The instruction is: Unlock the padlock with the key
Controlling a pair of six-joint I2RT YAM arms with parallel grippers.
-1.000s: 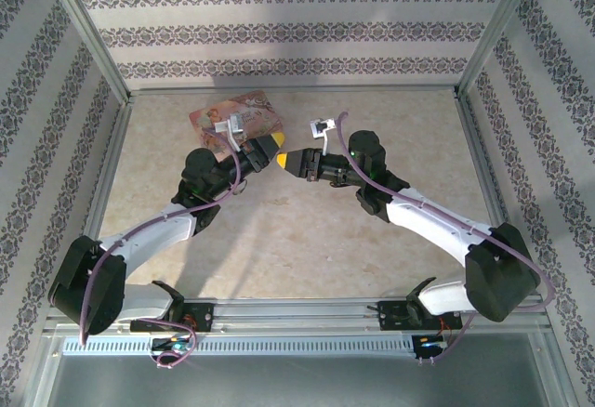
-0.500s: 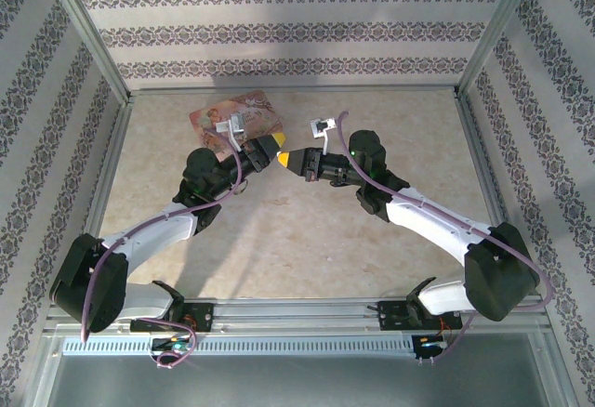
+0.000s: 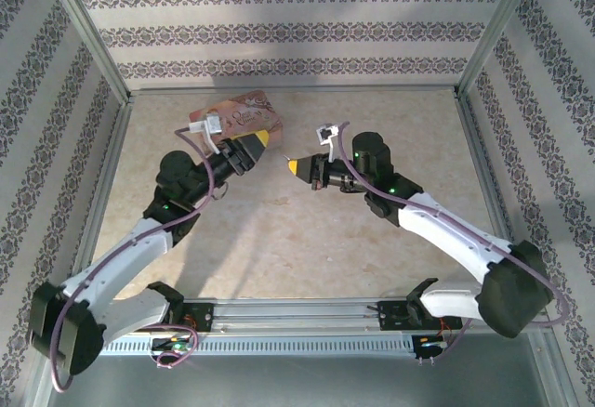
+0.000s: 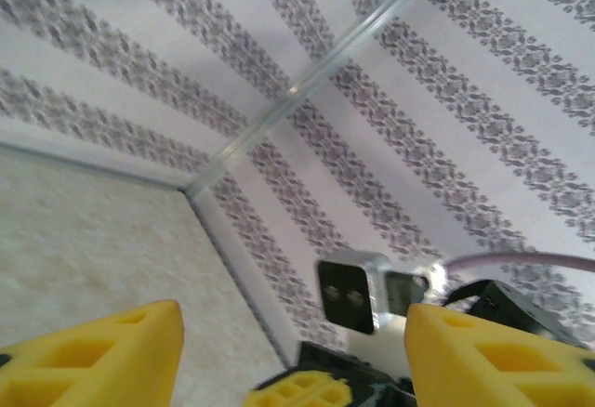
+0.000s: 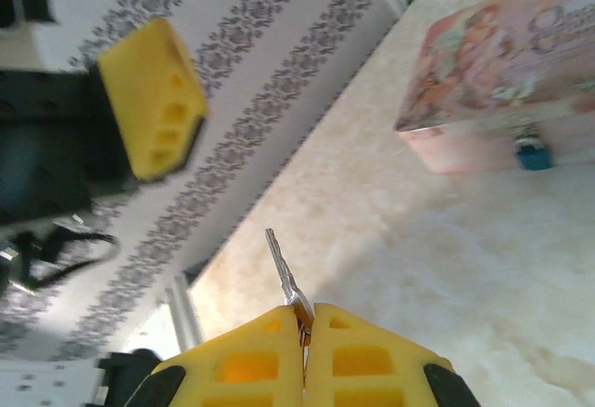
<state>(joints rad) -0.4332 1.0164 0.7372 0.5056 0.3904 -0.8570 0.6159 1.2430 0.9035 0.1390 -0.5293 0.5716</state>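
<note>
beige tabletop (image 3: 279, 240) | left gripper (image 3: 261, 137) gaped empty | right gripper (image 5: 304, 319) pinched key (image 5: 282, 272) | approach step; key needed lining with padlock (image 5: 533, 150), seemingly on pink box (image 5: 502, 63)

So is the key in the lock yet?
Out: the key sticks from the shut right gripper, apart from the padlock on the pink box.

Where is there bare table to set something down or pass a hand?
Free: the table between left arm and right arm, near side; also the far right corner beyond that arm. Crowded: far middle, where the box, left gripper and right gripper holding the key bunch up.
</note>
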